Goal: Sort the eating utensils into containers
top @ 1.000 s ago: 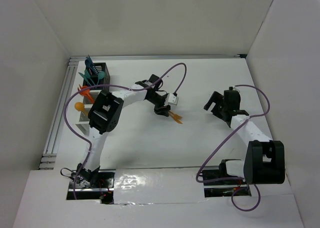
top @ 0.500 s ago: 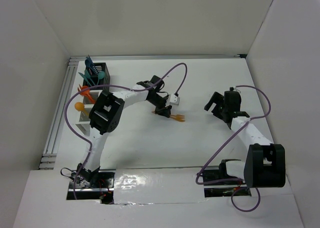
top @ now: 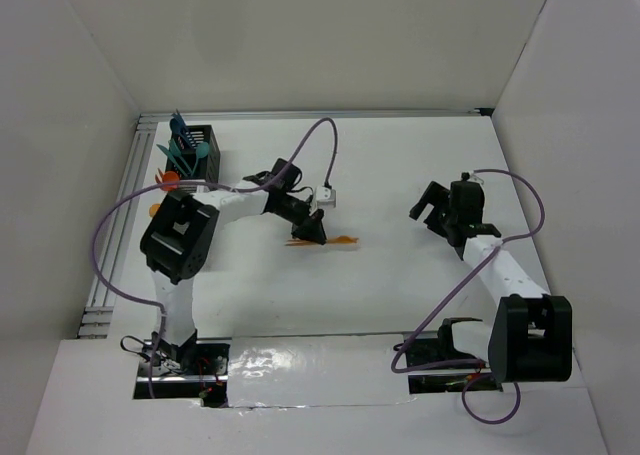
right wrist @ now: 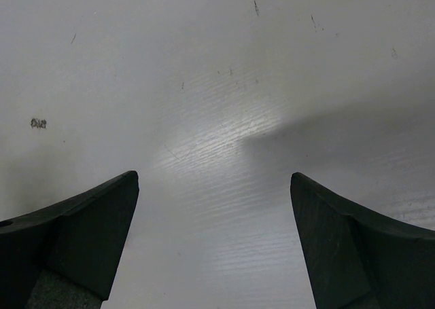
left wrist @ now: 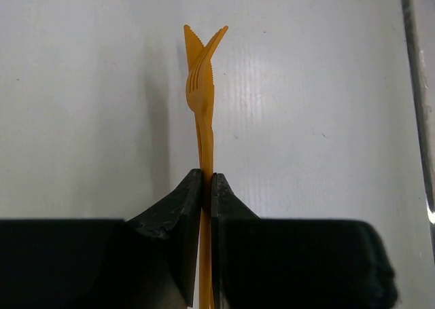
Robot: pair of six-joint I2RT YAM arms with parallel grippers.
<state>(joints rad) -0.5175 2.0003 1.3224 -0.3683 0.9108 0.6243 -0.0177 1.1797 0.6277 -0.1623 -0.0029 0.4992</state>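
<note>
The right gripper holds its two dark, wedge-shaped jaws wide apart, nothing between them but the white, faintly scratched desk, which carries a bright glare patch and a soft grey shadow.

Grippers: two, left gripper and right gripper. Black bin: one, far left. Orange utensils at centre: at least two, fork plus serrated knife. Other orange pieces, far left: two showing. Teal and blue utensils in black bin: several, exact count unclear.

Orange fork handle end sticking out past left hand's fingers, second orange utensil mostly behind it
</note>
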